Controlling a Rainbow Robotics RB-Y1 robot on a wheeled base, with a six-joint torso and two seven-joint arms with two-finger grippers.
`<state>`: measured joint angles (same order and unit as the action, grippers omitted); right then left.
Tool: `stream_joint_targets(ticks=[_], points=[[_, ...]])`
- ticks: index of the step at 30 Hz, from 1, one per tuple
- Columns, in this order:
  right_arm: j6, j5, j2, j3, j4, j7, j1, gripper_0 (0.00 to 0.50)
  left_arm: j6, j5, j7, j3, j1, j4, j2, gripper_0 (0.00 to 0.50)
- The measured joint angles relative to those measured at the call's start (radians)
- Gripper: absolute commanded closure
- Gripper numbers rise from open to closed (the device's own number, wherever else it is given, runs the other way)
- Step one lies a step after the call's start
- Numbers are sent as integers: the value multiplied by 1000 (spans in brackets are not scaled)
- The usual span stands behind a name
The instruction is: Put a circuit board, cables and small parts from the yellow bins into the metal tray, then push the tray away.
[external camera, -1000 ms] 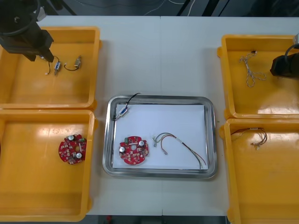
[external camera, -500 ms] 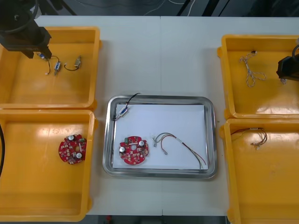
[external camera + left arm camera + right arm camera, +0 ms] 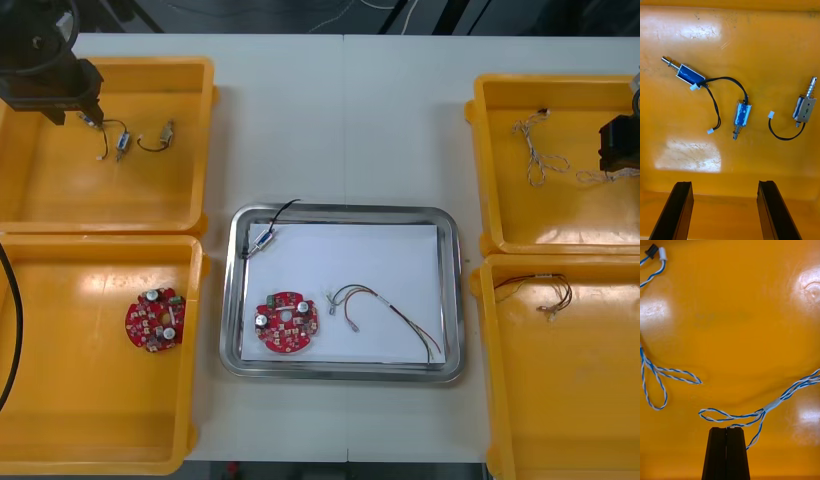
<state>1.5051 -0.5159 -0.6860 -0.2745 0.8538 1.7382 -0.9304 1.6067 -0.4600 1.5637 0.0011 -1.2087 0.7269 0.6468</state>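
Handwritten figure: a single dark "9", the one mark that can be read.
Carrier: the flat tan face of a small boxy metal part with a coiled spring and a pin at one end (image 3: 805, 108).
Placement on it: about mid-face, with the head of the figure toward the spring end.
Setting: this part lies on the floor of a yellow plastic bin (image 3: 752, 37), which looks orange in the left wrist view. A thin black cable with a white plug (image 3: 784, 137) curls from its other end.
Blue-wrapped small metal parts (image 3: 688, 74) beside it: any print cannot be made out.
Round red circuit boards (image 3: 287, 322): markings too small to read.
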Motion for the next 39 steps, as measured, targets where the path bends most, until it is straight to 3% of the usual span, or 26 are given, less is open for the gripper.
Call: stream_joint_targets(ticks=[11, 16, 20, 24, 31, 39], points=[[154, -10, 0, 1, 319, -128, 104, 500, -134, 38, 19, -27, -34, -133, -35, 0], [184, -11, 3, 1, 404, -149, 155, 500, -163, 52, 19, -27, -34, -149, -59, 0], [193, -7, 20, 1, 464, -256, 183, 500, -202, 62, 19, -28, -34, -179, -74, 0], [192, 16, 52, 1, 493, -286, 192, 500, -238, 76, 19, -30, -35, -208, -84, 0], [178, 120, 123, 1, 520, -287, 193, 500, -287, 105, 20, -33, -35, -246, -98, 0], [136, 144, 167, 1, 521, -287, 205, 500, -374, 108, 21, -33, -35, -301, -111, 0]])
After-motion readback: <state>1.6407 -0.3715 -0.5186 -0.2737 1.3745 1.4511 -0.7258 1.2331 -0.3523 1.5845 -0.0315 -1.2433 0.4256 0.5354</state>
